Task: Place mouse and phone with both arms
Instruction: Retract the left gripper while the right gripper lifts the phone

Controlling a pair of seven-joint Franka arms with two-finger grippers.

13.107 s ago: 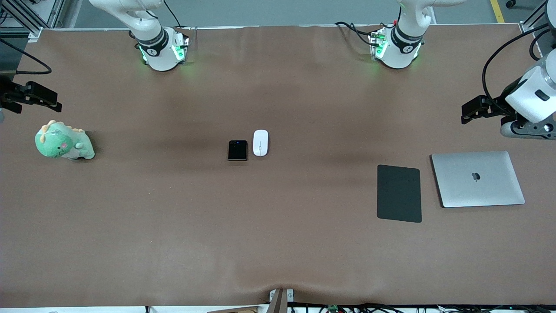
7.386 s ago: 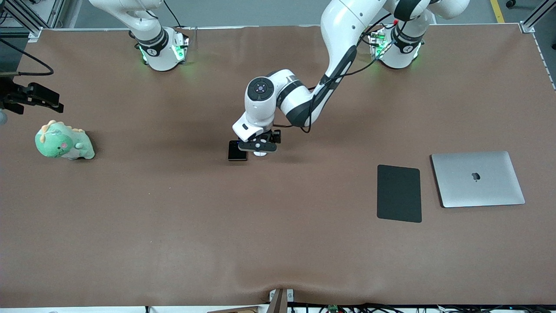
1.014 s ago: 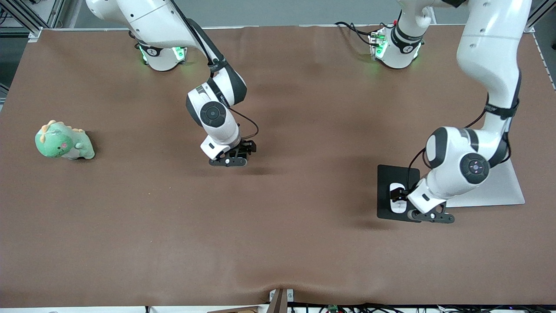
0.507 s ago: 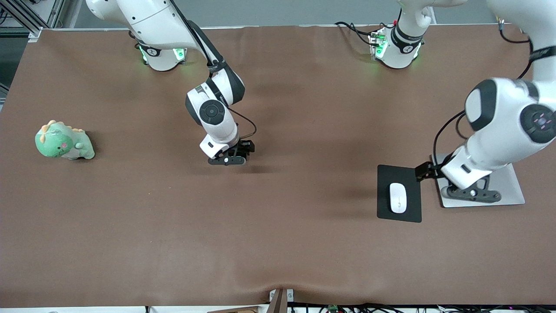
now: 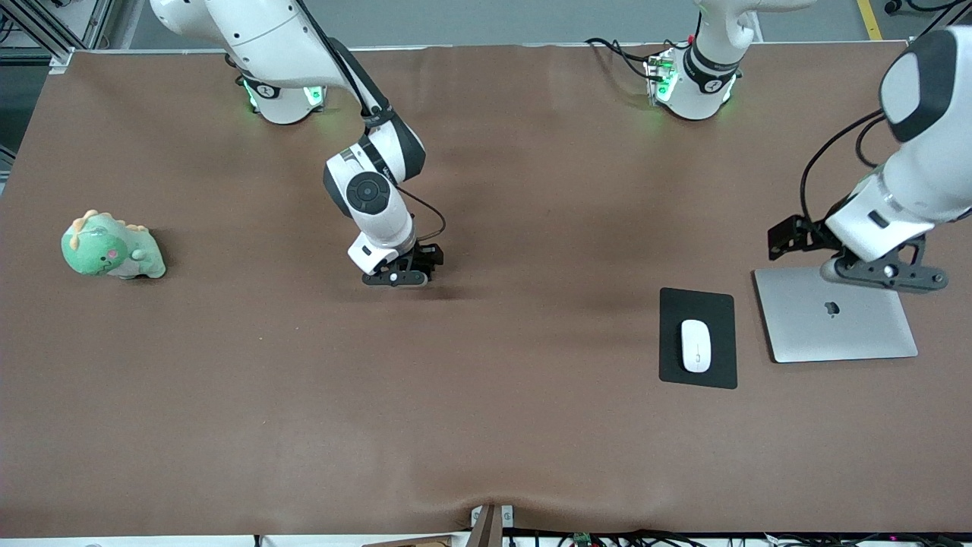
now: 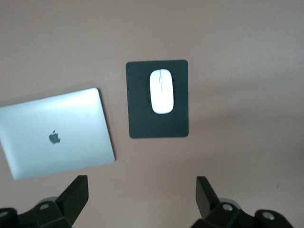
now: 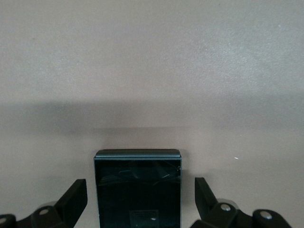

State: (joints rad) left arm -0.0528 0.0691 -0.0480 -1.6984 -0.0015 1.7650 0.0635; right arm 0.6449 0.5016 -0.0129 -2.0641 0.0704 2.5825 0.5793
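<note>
The white mouse (image 5: 695, 346) lies on the black pad (image 5: 699, 304), and also shows in the left wrist view (image 6: 161, 91) on the pad (image 6: 156, 126). My left gripper (image 5: 885, 275) is open and empty, up in the air over the laptop's edge; its own view (image 6: 141, 199) shows its fingers wide apart. My right gripper (image 5: 397, 276) hangs low over the table's middle and hides the phone in the front view. In the right wrist view the black glossy phone (image 7: 137, 190) lies between my right gripper's (image 7: 138, 202) open fingers (image 7: 71, 202), which stand apart from its sides.
A closed silver laptop (image 5: 835, 319) lies beside the pad toward the left arm's end, also in the left wrist view (image 6: 54, 133). A green plush dinosaur (image 5: 110, 247) sits at the right arm's end. The brown table cover (image 5: 486, 418) stretches between them.
My left gripper has let go of the mouse on the pad, risen and drawn away over the laptop. My right gripper has come far down and across to the phone.
</note>
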